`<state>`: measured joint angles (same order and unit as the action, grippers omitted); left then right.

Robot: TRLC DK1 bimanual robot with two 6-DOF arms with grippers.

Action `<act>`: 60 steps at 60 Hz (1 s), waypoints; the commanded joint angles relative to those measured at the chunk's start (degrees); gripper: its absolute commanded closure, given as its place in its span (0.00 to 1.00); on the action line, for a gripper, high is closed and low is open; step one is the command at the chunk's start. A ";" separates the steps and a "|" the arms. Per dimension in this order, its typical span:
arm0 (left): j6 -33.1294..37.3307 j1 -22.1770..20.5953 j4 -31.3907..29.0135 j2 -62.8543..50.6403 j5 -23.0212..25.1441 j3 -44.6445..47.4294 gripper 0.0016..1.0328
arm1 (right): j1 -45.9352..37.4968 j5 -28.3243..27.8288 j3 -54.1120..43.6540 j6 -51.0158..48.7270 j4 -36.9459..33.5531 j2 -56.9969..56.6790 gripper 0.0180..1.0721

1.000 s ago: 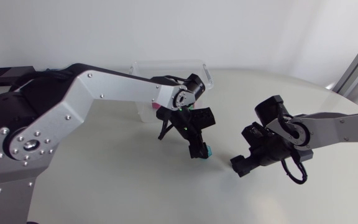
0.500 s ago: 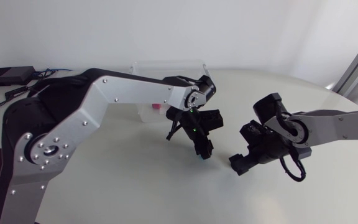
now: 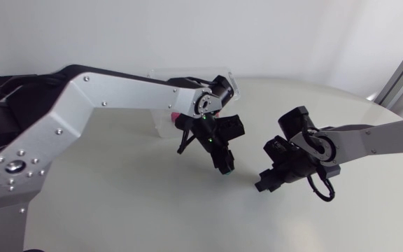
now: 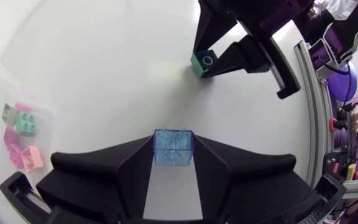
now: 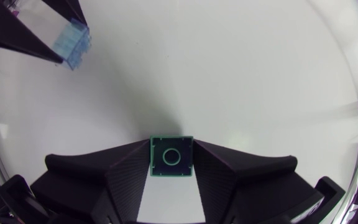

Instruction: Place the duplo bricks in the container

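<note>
In the last second my left gripper (image 3: 223, 166), clamped on a translucent blue duplo brick (image 4: 173, 148), has barely shifted, while my right gripper (image 3: 261, 186), gripping a green brick (image 5: 172, 157), edges nearer it, both well short of the clear container (image 3: 187, 71).

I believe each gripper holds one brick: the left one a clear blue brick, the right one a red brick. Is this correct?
Not quite. The right gripper holds a green brick, not a red one; the right wrist view shows it. The left gripper does hold a clear blue brick.
</note>
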<state>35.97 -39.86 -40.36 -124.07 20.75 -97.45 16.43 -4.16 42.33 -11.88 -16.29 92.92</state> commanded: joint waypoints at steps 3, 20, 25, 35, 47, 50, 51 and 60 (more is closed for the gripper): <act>-0.90 3.91 -0.07 13.24 1.66 0.77 0.86 | 1.77 -0.23 -0.31 -0.43 -1.28 -4.59 0.79; -9.77 17.18 10.39 23.17 3.77 -1.78 0.85 | 4.23 -0.23 11.81 2.74 -13.41 -14.53 0.79; -12.24 20.08 16.36 22.65 3.86 0.07 0.85 | 5.37 -0.06 15.24 3.88 -14.64 -15.58 0.79; -18.04 23.77 29.28 18.60 3.86 4.02 0.83 | 6.43 0.47 19.81 5.55 -14.47 -15.76 0.79; -20.50 25.44 37.99 11.48 -0.36 5.16 0.23 | 7.30 0.74 24.82 6.61 -12.89 -15.23 0.79; -19.97 25.27 39.48 10.60 -2.30 5.43 0.03 | 7.74 0.82 26.58 6.69 -12.80 -14.97 0.79; -19.79 25.27 39.66 10.60 -2.56 5.52 0.03 | 7.92 1.00 27.20 6.69 -12.80 -14.88 0.79; -21.02 25.00 39.39 16.05 -4.14 6.04 0.03 | 8.62 1.70 32.64 6.78 -10.86 -13.38 0.79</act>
<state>16.82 -14.79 -2.20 -112.36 17.26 -92.01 24.45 -2.94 71.66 -6.15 -28.42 77.87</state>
